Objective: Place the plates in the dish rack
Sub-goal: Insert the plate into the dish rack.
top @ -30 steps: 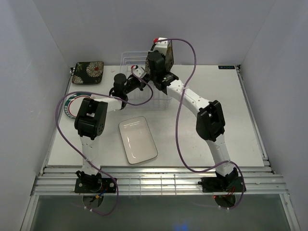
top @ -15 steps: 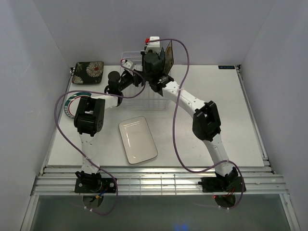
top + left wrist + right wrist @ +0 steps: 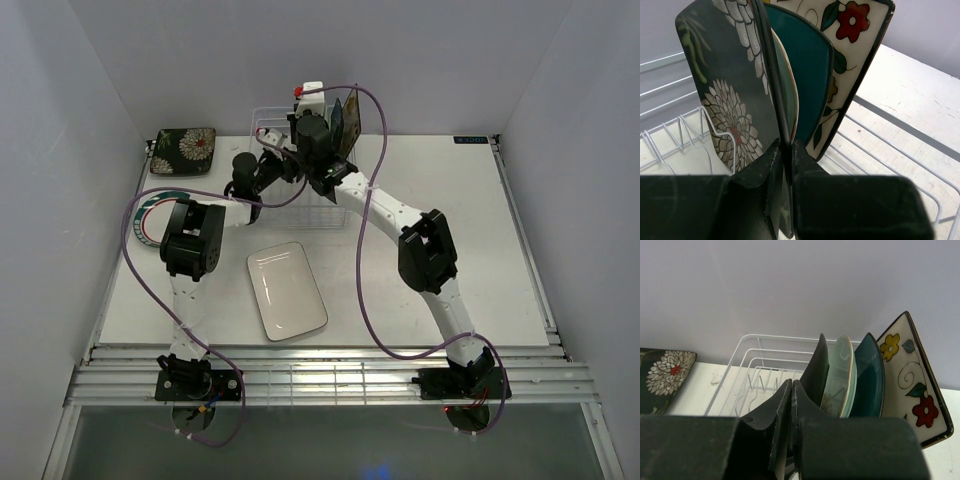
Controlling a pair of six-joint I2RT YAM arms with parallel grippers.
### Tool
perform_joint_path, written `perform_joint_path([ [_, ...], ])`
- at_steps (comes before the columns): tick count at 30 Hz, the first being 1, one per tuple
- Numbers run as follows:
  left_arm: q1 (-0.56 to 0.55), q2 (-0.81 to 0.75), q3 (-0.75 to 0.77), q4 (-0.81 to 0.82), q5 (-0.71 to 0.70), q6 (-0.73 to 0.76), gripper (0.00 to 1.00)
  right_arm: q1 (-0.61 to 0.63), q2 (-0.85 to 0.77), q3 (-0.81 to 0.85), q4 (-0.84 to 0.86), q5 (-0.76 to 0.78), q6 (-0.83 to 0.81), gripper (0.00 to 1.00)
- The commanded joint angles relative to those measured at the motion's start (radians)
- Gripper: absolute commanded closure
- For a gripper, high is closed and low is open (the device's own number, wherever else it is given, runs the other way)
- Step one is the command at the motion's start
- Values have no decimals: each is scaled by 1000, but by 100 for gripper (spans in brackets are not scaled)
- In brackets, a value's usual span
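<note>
Two grippers are crowding in at the dish rack (image 3: 765,336) right now. The left gripper (image 3: 785,150) is clamping down on the lower edge of a dark floral plate (image 3: 730,95), fingers squeezed in tight on both faces of it, and that plate is standing upright in the rack. The right gripper (image 3: 791,387) is showing its fingers pressed almost together, with only a thin slit between them. The same dark plate is rising right off its tips, but I honestly can't tell if it's actually pinching it.

Lining up behind the dark one, all on edge in the rack, are the mint-green plate (image 3: 840,375), the teal plate (image 3: 870,375) and the cream floral plate (image 3: 910,375), which is leaning out at the end.

Out on the table (image 3: 450,220), the second dark floral plate (image 3: 185,150) is lying flat in the far left corner. The green-rimmed round plate (image 3: 145,215) is peeking out from under the left arm, and the white rectangular plate (image 3: 287,290) is sitting near the middle, closer to the bases.
</note>
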Motion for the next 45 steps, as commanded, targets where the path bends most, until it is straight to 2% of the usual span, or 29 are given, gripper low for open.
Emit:
perform_joint_path([
  [1, -39, -21, 11, 99, -58, 48, 100, -5, -64, -53, 49, 13, 14, 92],
  [9, -107, 0, -62, 255, -176, 142, 100, -16, -257, -284, 49, 31, 98, 92],
  [18, -107, 35, -84, 341, -193, 137, 100, -16, -506, -550, 83, 65, 159, 92],
  [21, -97, 38, -90, 357, -167, 120, 100, -16, -570, -576, 47, 65, 176, 92],
  [27, -90, 23, -139, 386, -124, 125, 100, -16, -656, -616, -88, 66, 201, 83],
  [28, -88, 15, -148, 377, -119, 125, 100, -16, -664, -626, -121, 68, 213, 79],
  [34, -88, -3, -159, 343, -115, 122, 100, -19, -743, -728, -155, 73, 248, 70],
  [42, -88, -15, -208, 337, -81, 129, 97, -30, -837, -850, -155, 56, 285, 68],
  [44, -87, -18, -216, 320, -81, 132, 94, -31, -846, -864, -155, 53, 288, 68],
  [45, -87, -21, -214, 297, -75, 132, 81, -33, -854, -876, -155, 47, 293, 67],
])
